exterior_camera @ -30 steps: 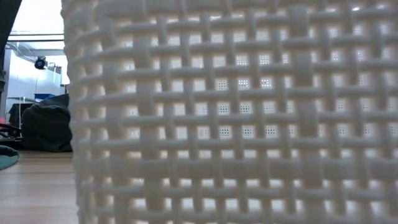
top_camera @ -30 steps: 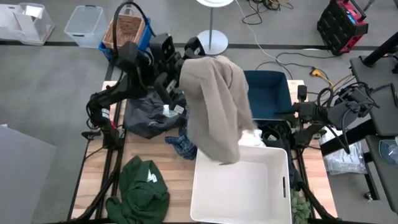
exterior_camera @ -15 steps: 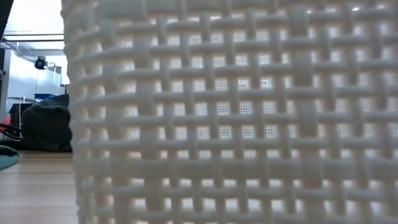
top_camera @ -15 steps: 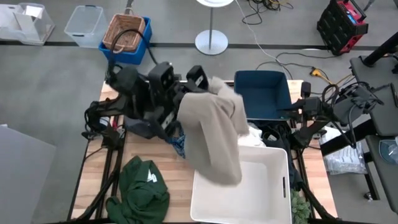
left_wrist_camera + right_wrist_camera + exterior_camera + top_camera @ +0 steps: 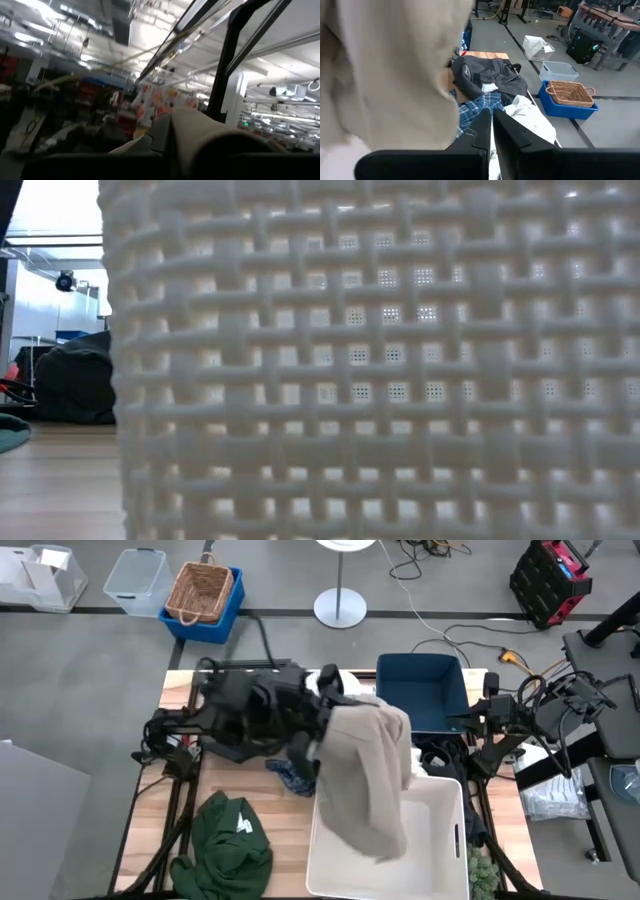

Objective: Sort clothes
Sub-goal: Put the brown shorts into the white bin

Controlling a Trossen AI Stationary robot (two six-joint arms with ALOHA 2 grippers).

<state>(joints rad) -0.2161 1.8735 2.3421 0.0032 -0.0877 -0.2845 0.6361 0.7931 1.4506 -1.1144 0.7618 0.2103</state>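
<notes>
1. Left gripper [image 5: 335, 700] reaches across the table's back-middle, fingers clamped on the top of a khaki-beige soft fabric garment [image 5: 365, 775]; left wrist view shows the beige cloth [image 5: 210, 137] bunched right btwn its fingers
2. Beige garment hangs down from that grip, lower end free in the air above the white woven-pattern plastic bin [image 5: 440, 850] at the table's front right
3. Right gripper [image 5: 492, 131] is held well up by the table's right edge, near the white bin's back corner; fingers together w/ only a thin slit, nothing held
4. Dark grey/black jacket-like garment [image 5: 485, 75] lies crumpled on the wooden table [image 5: 285, 820] toward the back left; mostly under the left arm in the high view
5. Blue-and-white plaid cloth [image 5: 292, 776] pokes out just in front of the left arm, beside the beige one; also seen in right wrist view [image 5: 475, 107]
6. White soft garment [image 5: 530, 117] lies next to the plaid, close to the right gripper
7. Dark green garment [image 5: 230, 840] is heaped at the front left of the table, well apart from the rest
8. Navy blue plastic bin [image 5: 425, 690] stands at the back right, just behind the white bin
9. Low view is nearly filled by the white bin's lattice wall [image 5: 380, 380]
</notes>
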